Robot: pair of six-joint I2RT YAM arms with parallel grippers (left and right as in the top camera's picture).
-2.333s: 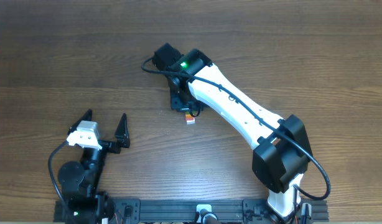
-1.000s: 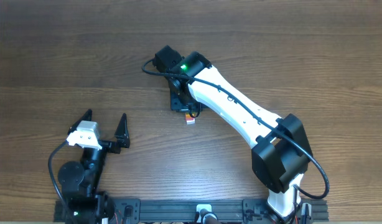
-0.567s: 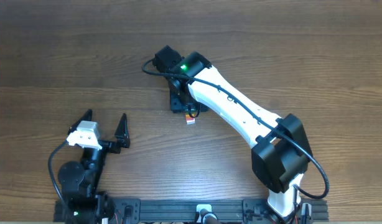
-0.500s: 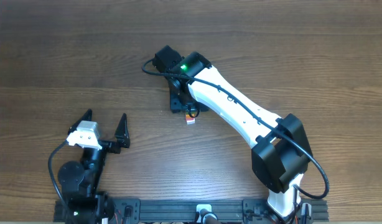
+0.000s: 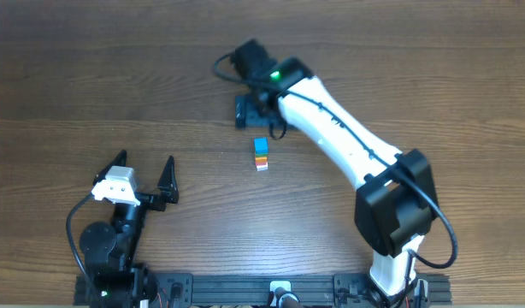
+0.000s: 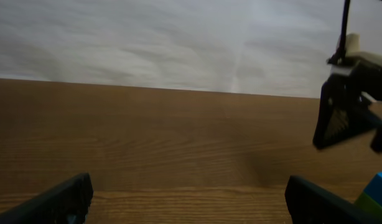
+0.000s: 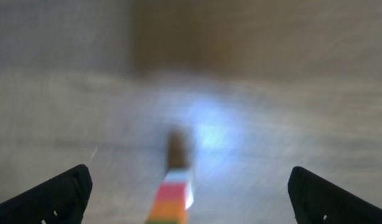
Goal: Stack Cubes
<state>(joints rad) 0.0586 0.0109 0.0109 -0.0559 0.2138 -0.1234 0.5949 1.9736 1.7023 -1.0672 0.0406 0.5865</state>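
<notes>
The stack (image 5: 261, 155) is being carried by the surface (image 5: 433, 77) just ahead of the right hand (image 5: 252, 113), held wide open, empty. It is being judged light, stiff, tippy; flat opposite faces are being favoured.

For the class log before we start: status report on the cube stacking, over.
Left gripper open, near its base. Right gripper open, apart from the cube stack. Stack upright, blue on top. No obstruction seen.
</notes>
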